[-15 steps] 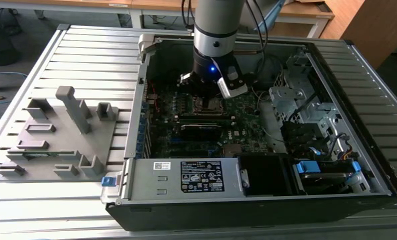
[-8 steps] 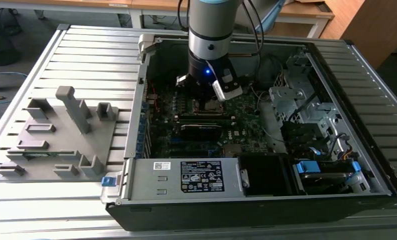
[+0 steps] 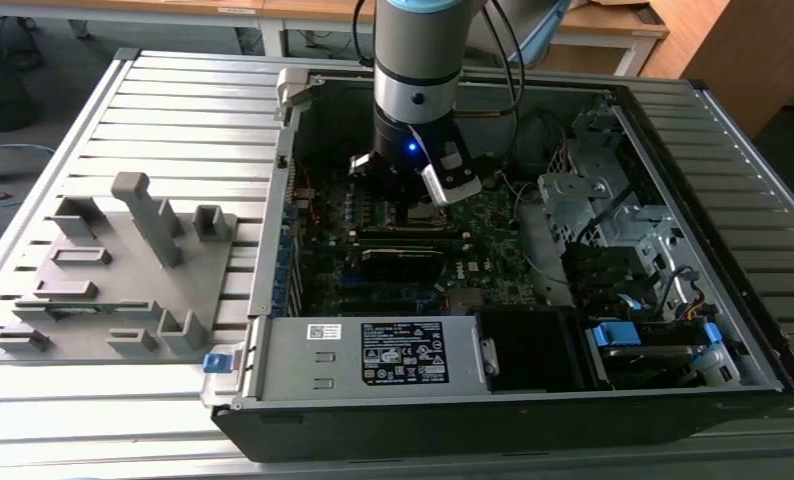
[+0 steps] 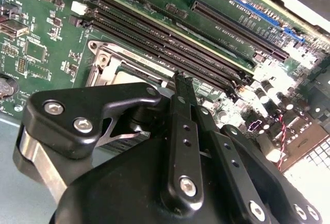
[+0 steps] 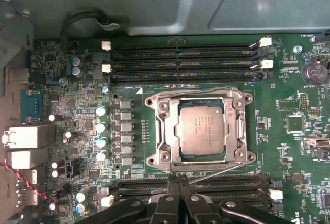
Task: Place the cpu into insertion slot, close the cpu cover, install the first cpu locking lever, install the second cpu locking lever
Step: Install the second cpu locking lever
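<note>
In the first wrist view the cpu [image 5: 201, 131], a small grey-brown square chip, lies flat in the insertion slot [image 5: 154, 159]. The silver cpu cover [image 5: 164, 131] lies down around it, and the chip shows through its window. One thin wire lever [image 5: 206, 88] runs along one side of the socket. Another lever [image 5: 216, 172] slants out from the opposite side toward my gripper [image 5: 178, 182]. The black fingers are shut together with nothing between them, and their tip [image 4: 180, 79] hovers just beside the socket frame [image 4: 111, 61]. In the exterior view my gripper [image 3: 408, 190] reaches down into the open computer case.
Long black memory slots [image 5: 180, 59] flank the socket on two sides. A row of capacitors [image 5: 101, 126] stands beside it. A silver labelled box [image 3: 370, 350] and a drive cage [image 3: 597, 210] crowd the case. A grey fixture [image 3: 117, 270] sits on the slatted table at the exterior view's left.
</note>
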Motion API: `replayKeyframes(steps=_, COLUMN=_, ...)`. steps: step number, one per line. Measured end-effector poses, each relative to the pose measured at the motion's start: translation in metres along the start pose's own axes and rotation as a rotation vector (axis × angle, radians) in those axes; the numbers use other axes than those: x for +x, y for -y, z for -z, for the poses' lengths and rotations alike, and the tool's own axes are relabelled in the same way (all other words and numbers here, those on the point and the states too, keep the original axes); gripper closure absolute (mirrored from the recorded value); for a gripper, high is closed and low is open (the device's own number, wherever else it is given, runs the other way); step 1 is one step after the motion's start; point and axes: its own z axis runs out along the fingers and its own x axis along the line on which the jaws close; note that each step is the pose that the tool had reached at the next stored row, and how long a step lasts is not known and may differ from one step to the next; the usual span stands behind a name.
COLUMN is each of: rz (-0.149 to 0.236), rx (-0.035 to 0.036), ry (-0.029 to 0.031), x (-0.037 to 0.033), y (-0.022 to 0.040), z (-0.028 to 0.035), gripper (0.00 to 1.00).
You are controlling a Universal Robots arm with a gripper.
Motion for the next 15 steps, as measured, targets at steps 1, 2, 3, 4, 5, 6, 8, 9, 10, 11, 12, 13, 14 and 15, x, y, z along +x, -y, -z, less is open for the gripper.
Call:
replayKeyframes(steps=1, rz=0.000, rx=0.0000, ry=0.0000, x=0.0000, y=0.0000, z=0.0000, gripper=0.89)
replayKeyframes(steps=2, rz=0.000, rx=-0.0001, ry=0.0000, x=0.0000, y=0.0000, z=-0.0001, gripper=0.89)
replayKeyframes(steps=3, rz=0.000, rx=0.0000, ry=0.0000, x=0.0000, y=0.0000, z=0.0000, gripper=0.89)
replayKeyframes(steps=4, rz=0.000, rx=-0.0001, ry=0.0000, x=0.0000, y=0.0000, z=-0.0002, gripper=0.89)
replayKeyframes(steps=5, rz=0.000, rx=-0.0004, ry=0.0002, x=0.0000, y=0.0000, z=-0.0007, gripper=0.89)
replayKeyframes(steps=6, rz=0.000, rx=-0.0004, ry=0.0002, x=0.0000, y=0.0000, z=-0.0011, gripper=0.89)
replayKeyframes(steps=8, rz=0.000, rx=-0.0001, ry=0.0001, x=0.0000, y=0.0000, z=-0.0013, gripper=0.89)
replayKeyframes(steps=9, rz=0.000, rx=-0.0001, ry=0.0000, x=0.0000, y=0.0001, z=-0.0014, gripper=0.89)
replayKeyframes(steps=10, rz=0.000, rx=-0.0001, ry=0.0000, x=0.0000, y=0.0001, z=-0.0014, gripper=0.89)
replayKeyframes(steps=11, rz=0.000, rx=-0.0001, ry=0.0000, x=0.0000, y=0.0001, z=-0.0014, gripper=0.89)
replayKeyframes(steps=12, rz=0.000, rx=-0.0001, ry=0.0000, x=0.0000, y=0.0001, z=-0.0015, gripper=0.89)
replayKeyframes(steps=13, rz=0.000, rx=-0.0003, ry=0.0002, x=0.0000, y=0.0001, z=-0.0018, gripper=0.89)
replayKeyframes(steps=14, rz=0.000, rx=-0.0004, ry=0.0002, x=0.0000, y=0.0001, z=-0.0021, gripper=0.89)
replayKeyframes(steps=15, rz=0.000, rx=-0.0002, ry=0.0001, x=0.0000, y=0.0001, z=-0.0024, gripper=0.89)
